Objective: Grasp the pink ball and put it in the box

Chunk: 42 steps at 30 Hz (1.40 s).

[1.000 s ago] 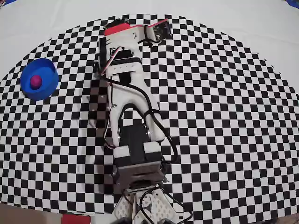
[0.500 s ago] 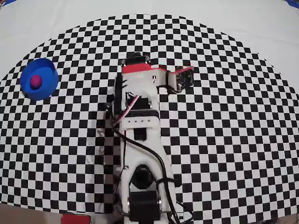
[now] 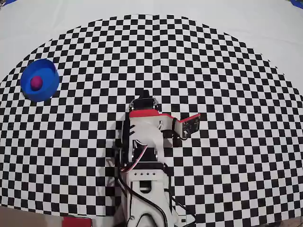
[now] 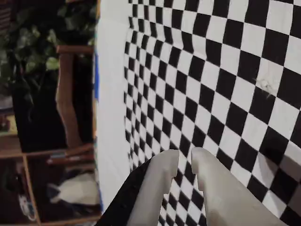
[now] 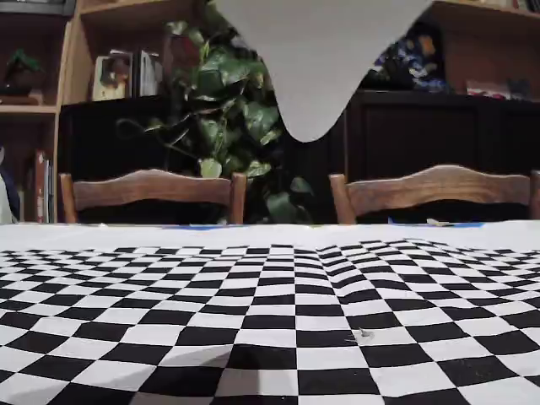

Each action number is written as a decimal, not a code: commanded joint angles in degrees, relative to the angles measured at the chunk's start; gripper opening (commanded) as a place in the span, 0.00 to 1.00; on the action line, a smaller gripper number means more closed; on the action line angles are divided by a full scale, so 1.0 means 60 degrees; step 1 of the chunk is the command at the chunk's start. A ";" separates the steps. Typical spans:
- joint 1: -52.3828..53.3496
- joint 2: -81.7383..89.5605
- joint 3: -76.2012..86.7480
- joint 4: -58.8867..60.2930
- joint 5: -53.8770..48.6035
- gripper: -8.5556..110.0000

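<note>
The gripper (image 4: 184, 162), its fingers nearly together and holding nothing, is hanging over bare checks near the arm's base. Far up-left in the overhead view, the ball (image 3: 36, 83) is sitting inside the box (image 3: 49, 88).

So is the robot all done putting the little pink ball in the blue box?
It looks done: the small pink ball sits inside the round blue box in the overhead view. The gripper holds nothing, its pale fingers nearly together, and sits far from the box. Nothing seems left.
</note>
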 commanded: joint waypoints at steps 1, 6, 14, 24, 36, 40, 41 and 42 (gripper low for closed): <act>0.0015 0.0645 0.0088 0.0557 0.0249 0.07; -0.0029 0.1318 0.0088 0.1479 0.0439 0.07; -0.0073 0.2783 0.0103 0.3354 0.0513 0.07; 0.0176 0.3501 0.0103 0.5654 0.0439 0.07; 0.0190 0.3501 0.0103 0.5684 0.0439 0.07; 0.0176 0.3501 0.0103 0.5684 0.0439 0.07; 0.0176 0.3501 0.0103 0.5684 0.0439 0.07; 0.0176 0.3501 0.0103 0.5684 0.0439 0.07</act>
